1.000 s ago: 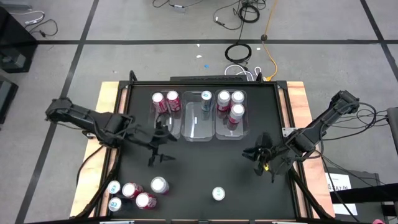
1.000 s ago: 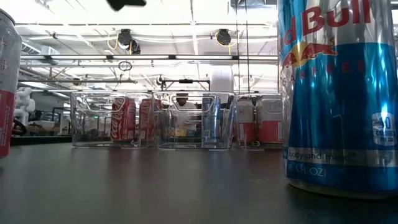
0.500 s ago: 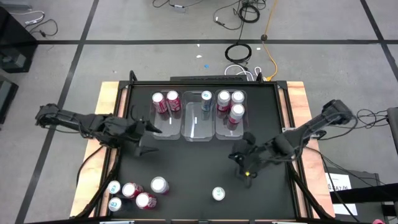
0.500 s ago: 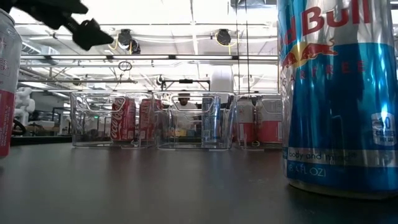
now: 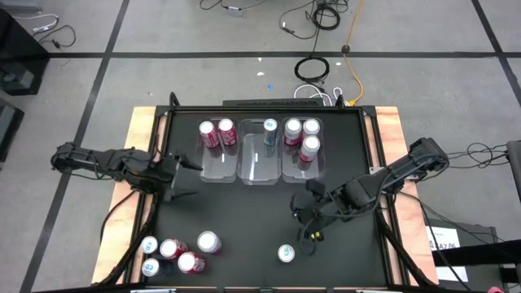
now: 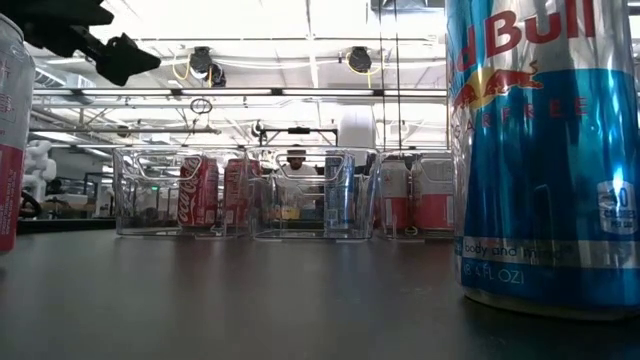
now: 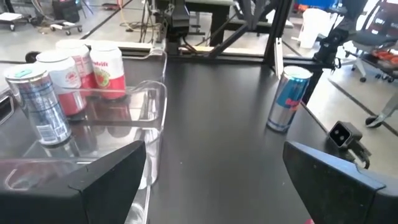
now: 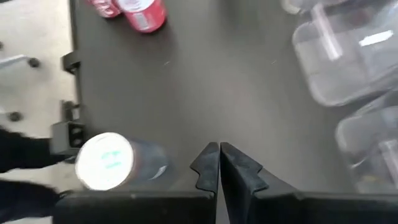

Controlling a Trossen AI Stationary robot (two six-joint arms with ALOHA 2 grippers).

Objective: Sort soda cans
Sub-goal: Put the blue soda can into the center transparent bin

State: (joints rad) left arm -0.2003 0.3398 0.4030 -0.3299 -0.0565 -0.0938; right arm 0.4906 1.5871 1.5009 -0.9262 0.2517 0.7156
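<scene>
**Right claw clenched above the lone blue can**

While the right gripper [image 5: 308, 231] hangs over the black table [image 5: 244, 220] with fingers pressed together and empty, the blue can [image 5: 286, 254] stands just beside it near the front edge. The left gripper [image 5: 186, 181] gapes wide by the clear bins [image 5: 260, 171], holding nothing. Five cans [image 5: 179, 252] cluster front-left.

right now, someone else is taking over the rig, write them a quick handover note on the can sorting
Left gripper: open, empty, beside the left bin.
Right gripper: shut, empty, above the lone blue Red Bull can.
Done: two red cans in the left bin, one blue can in the middle bin, three pink-and-white cans in the right bin.
Left: the Red Bull can, plus five cans clustered at the near-left corner.
</scene>
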